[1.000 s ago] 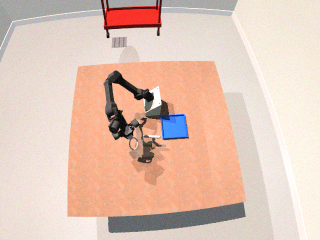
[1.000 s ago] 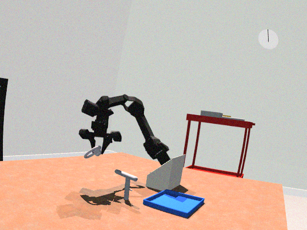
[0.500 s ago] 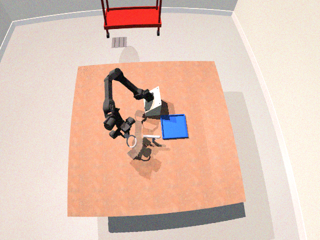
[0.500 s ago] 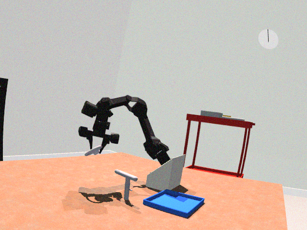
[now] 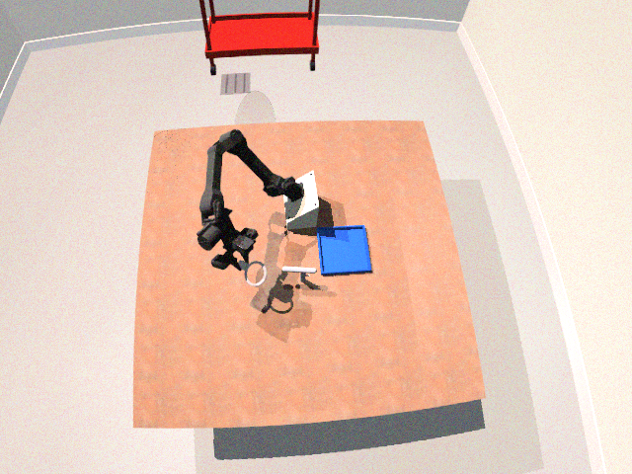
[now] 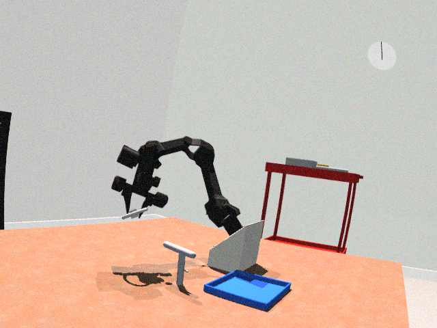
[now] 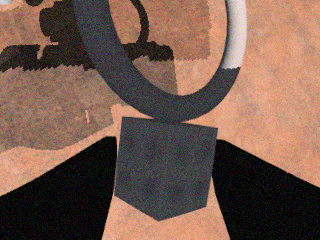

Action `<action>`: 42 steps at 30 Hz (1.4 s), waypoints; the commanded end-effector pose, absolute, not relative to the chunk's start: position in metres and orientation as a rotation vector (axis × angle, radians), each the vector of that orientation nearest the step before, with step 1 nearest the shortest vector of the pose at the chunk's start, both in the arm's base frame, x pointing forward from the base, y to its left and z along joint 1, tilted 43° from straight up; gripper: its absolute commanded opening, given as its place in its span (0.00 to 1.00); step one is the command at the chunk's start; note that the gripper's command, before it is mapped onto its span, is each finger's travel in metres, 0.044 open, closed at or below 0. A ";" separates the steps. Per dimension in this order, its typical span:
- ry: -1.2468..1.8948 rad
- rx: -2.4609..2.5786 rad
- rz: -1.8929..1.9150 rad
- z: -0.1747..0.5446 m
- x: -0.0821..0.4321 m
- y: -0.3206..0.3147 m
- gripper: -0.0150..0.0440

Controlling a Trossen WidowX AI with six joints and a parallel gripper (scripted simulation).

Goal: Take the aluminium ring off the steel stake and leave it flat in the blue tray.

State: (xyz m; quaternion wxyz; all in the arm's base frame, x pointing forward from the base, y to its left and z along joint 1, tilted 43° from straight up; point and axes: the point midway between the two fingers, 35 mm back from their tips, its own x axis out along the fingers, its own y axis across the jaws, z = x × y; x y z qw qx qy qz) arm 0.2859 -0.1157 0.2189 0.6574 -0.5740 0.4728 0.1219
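Seen from above, the arm point(image 5: 214, 171) point(image 6: 212, 176) arched over the left part of the table point(image 5: 306, 356) point(image 6: 70, 247), its elbow towards the far left corner. The gripper point(image 5: 244, 264) point(image 6: 134, 214) point(image 7: 164, 148) hung at its end, nearer the left edge than the right. Its jaws were pinching the tab point(image 5: 243, 265) point(image 7: 166, 167) of the ring, one on either side of the grey plate.

The ring point(image 5: 255, 284) point(image 6: 125, 216) point(image 7: 102, 55) was off the stake and up in the air. Its hoop lay outside the jaws, reaching past the fingertips on the side away from the gripper's body; only the tab sat between them. From above, the hoop showed just right of the fingertips; from the side, it was tilted, one end lower than the other. Its shadow fell on the table to the left of the stake's foot.

Next came the cart point(image 5: 262, 51) point(image 6: 312, 173), red, standing on the floor beyond the far edge. The stake point(image 5: 298, 269) point(image 6: 180, 270) stood upright near the middle of the table, its cross-bar level with nothing hanging from it. The base point(image 5: 311, 179) point(image 6: 252, 243) stood behind the stake, towards the far edge. Rightmost was the tray point(image 5: 347, 273) point(image 6: 236, 298), blue, just beside the stake and nearer the right edge. The ring was well apart from it.
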 end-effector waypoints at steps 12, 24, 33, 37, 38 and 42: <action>0.994 -1.576 0.371 0.234 0.270 -0.128 0.25; 0.946 -1.807 0.431 0.245 0.257 -0.137 0.25; 0.916 -1.984 0.469 0.253 0.247 -0.143 0.25; 0.914 -1.997 0.471 0.253 0.246 -0.143 0.25; 0.914 -1.997 0.471 0.253 0.246 -0.143 0.25; 0.916 -1.997 0.474 0.244 0.251 -0.153 0.25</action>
